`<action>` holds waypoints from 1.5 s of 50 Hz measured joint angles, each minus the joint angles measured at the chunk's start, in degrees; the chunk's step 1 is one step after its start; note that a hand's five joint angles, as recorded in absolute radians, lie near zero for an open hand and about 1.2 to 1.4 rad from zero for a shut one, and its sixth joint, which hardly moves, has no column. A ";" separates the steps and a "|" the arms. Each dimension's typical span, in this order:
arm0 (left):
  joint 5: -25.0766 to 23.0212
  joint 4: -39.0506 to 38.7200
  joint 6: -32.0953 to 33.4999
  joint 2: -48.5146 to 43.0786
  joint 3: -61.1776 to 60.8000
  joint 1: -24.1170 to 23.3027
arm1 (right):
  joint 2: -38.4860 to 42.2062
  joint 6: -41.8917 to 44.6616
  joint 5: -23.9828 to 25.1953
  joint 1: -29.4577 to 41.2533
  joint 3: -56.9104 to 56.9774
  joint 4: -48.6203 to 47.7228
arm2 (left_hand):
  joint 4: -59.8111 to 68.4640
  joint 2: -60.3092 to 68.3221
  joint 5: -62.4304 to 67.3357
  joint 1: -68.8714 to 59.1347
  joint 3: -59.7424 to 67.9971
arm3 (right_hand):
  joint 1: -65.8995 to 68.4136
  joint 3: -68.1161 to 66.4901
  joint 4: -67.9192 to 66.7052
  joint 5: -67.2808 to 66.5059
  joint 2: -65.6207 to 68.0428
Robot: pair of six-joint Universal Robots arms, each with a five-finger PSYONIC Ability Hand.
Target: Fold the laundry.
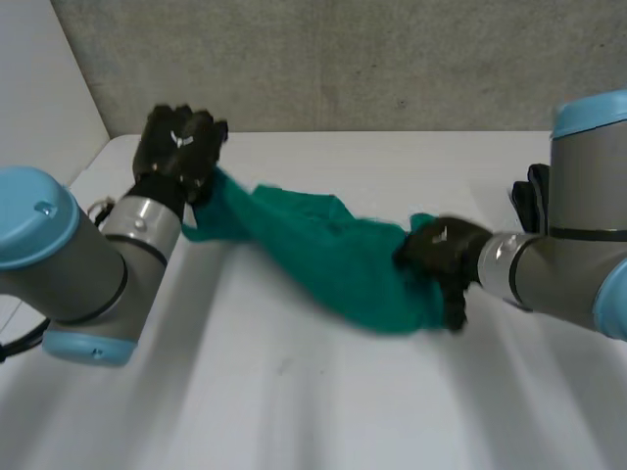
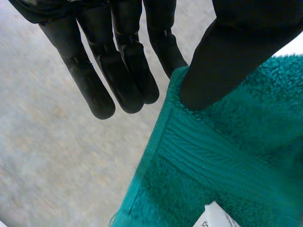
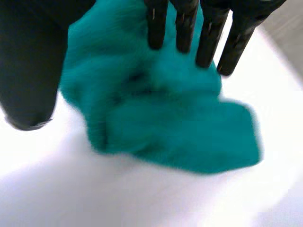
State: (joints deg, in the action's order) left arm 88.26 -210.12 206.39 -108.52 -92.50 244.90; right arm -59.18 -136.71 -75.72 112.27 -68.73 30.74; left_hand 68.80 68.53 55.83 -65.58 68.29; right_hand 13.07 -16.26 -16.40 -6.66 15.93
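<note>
One teal towel (image 1: 313,250) lay stretched in a long, rumpled rope across the white table (image 1: 294,392). Its long axis ran on a slant, from the far left part of the table toward the nearer right. The far end pointed up into the left hand (image 1: 179,147), and the near end was bunched under the right hand (image 1: 441,250). Between them the cloth sagged, and its lowest fold rested on the tabletop just beside the right hand.

In the left wrist view, the thumb (image 2: 227,52) pressed on a corner of the towel (image 2: 227,156), right at the ribbed hem band (image 2: 208,161), pinching that corner. The other fingers (image 2: 113,61) stood straight and clear of the cloth. A small white label (image 2: 215,217) showed on the towel further from the thumb.

In the right wrist view, the towel (image 3: 156,118) was wadded in front of the palm. The fingers (image 3: 208,28) were on one side of it and the thumb (image 3: 33,61) on the other, closed around the bunch.

A grey wall (image 1: 343,59) stood behind the table's far edge.
</note>
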 measured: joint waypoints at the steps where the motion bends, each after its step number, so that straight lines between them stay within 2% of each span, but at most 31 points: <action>1: 0.00 0.27 0.01 0.04 -0.35 0.03 | 0.09 0.36 -0.30 0.06 -0.04 0.58 | 0.00 0.00 0.00 0.00 0.00 | 0.00 0.00 0.00 0.00 0.00; 3: 0.01 0.95 0.02 0.38 -1.22 0.12 | -0.22 0.38 -1.16 0.17 -0.09 0.40 | 0.01 0.01 0.00 0.00 0.00 | -1.72 4.46 3.24 3.34 -3.40; 12: 0.07 3.25 -0.15 3.64 -2.93 -0.12 | -4.83 -5.92 -0.57 0.13 1.82 -7.34 | 0.01 0.01 0.00 0.00 0.00 | -1.72 4.46 3.24 3.34 -3.40; 18: 0.02 4.82 -0.26 6.25 -4.15 -0.35 | -1.86 -6.62 1.38 0.31 6.15 -7.96 | 0.01 0.01 0.00 0.00 0.00 | -1.72 4.46 3.24 3.34 -3.40; 23: -0.01 5.51 -0.28 8.48 -5.75 -0.39 | 4.90 -2.16 2.35 0.63 12.09 -5.27 | 0.00 0.01 0.00 0.00 0.00 | -1.72 4.47 3.24 3.34 -3.40; 30: -0.07 5.65 -0.21 9.86 -7.19 -0.33 | 13.50 6.89 1.92 0.78 19.73 4.08 | 0.01 0.01 0.00 0.00 0.00 | 0.14 0.24 0.71 0.66 -0.55; 40: -0.14 5.73 -0.09 9.81 -7.73 0.22 | 18.29 4.40 1.93 0.72 23.73 10.49 | 0.01 0.01 0.00 0.00 0.00 | 1.30 -0.76 -0.63 -0.33 0.36; 42: -0.16 5.75 -0.07 9.72 -7.70 0.42 | 18.42 3.88 1.96 0.72 23.37 10.56 | 0.01 0.01 0.00 0.00 0.00 | 10.01 -10.39 -10.16 -9.06 10.63; 45: -0.17 5.76 -0.05 9.61 -7.65 0.65 | 18.46 3.54 1.98 0.71 22.82 10.55 | 0.01 0.01 0.00 0.00 0.00 | 14.89 -15.81 -15.61 -14.25 16.08; 47: -0.19 5.78 -0.03 9.44 -7.56 1.07 | 18.41 3.19 1.97 0.62 21.96 10.50 | 0.01 0.01 0.01 0.00 0.00 | 34.59 -38.14 -38.04 -35.78 40.00; 50: -0.19 5.78 -0.03 9.44 -7.56 1.07 | 18.41 3.19 1.97 0.62 21.96 10.50 | 0.01 0.01 0.01 0.00 0.00 | 34.59 -38.14 -38.04 -35.78 40.00; 51: -0.17 5.82 0.00 9.31 -7.44 1.43 | 17.57 2.39 1.75 0.30 21.57 10.03 | 0.01 0.01 0.00 0.00 0.00 | 42.77 -50.61 -50.77 -48.86 50.99; 58: -0.09 5.98 0.12 9.86 -6.99 1.70 | 12.73 -2.15 1.44 -1.08 21.75 7.97 | 0.01 0.01 0.00 0.00 0.00 | 42.77 -51.28 -51.52 -49.34 51.00; 61: 0.08 6.18 0.10 12.32 -6.35 2.20 | 6.22 -7.76 1.65 -3.30 19.77 4.35 | 0.01 0.01 0.00 0.00 0.00 | 42.77 -51.28 -51.55 -49.35 51.00; 63: 0.08 6.18 0.10 12.32 -6.35 2.20 | 6.22 -7.76 1.65 -3.30 19.77 4.35 | 0.01 0.01 0.00 0.00 0.00 | 42.77 -51.28 -51.55 -49.35 51.00; 64: 0.18 6.52 -0.04 15.27 -5.95 3.19 | 0.54 -11.69 1.99 -5.38 16.03 0.11 | 0.01 0.01 0.00 0.00 0.00 | 42.78 -51.28 -51.55 -49.35 51.00; 66: 0.20 6.98 -0.23 17.56 -5.88 4.25 | -4.11 -13.57 2.24 -7.15 11.87 -4.02 | 0.01 0.01 0.00 0.00 0.00 | 42.77 -51.28 -51.56 -49.35 51.00; 70: 0.17 7.83 -0.47 20.13 -6.05 5.50 | -9.98 -14.66 2.52 -9.49 5.33 -9.87 | 0.01 0.01 0.01 0.00 0.00 | 42.77 -51.28 -51.56 -49.35 51.00; 71: 0.13 8.89 -0.72 22.15 -6.47 6.38 | -15.27 -14.68 2.88 -11.72 -1.93 -15.57 | 0.01 0.01 0.00 0.00 0.00 | 42.77 -51.28 -51.56 -49.35 51.00; 75: 0.09 10.07 -1.10 23.49 -7.32 6.74 | -19.73 -13.00 3.79 -13.53 -9.78 -19.96 | 0.02 0.01 0.00 0.00 0.00 | 42.77 -51.28 -51.60 -49.35 51.00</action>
State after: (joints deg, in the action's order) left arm 88.35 -200.05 205.29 -85.02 -99.82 251.63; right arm -78.91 -149.71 -71.92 98.74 -78.51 10.79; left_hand 68.82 68.55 55.83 -65.58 68.29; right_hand 55.84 -67.55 -68.00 -56.01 66.93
